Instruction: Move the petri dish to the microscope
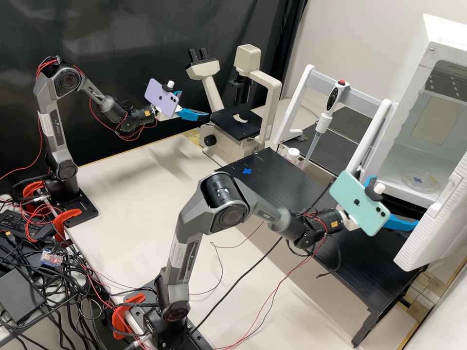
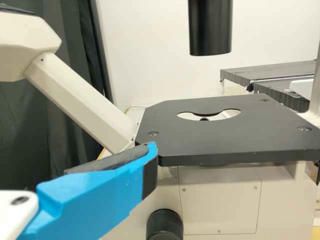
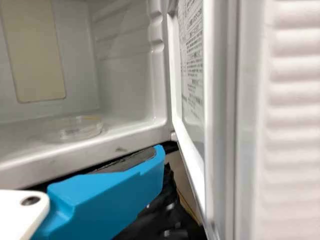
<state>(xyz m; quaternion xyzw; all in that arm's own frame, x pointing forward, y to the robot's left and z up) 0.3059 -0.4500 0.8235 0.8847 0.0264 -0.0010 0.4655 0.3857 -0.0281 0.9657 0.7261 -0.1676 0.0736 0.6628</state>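
Note:
The clear round petri dish lies flat inside the white chamber, near a blue cross; in the right wrist view the dish is on the chamber floor. My right gripper is open and empty outside the doorway; in its wrist view the gripper shows one blue finger below the chamber's front edge, apart from the dish. Beside the microscope, my left gripper stands open and empty. From the left wrist, the gripper has a finger near the corner of the black microscope stage.
The chamber door stands open beside the right gripper. A black raised platform with a blue cross runs between microscope and chamber. Behind it are a pipette and a white-and-grey frame. Loose cables cross the pale bench.

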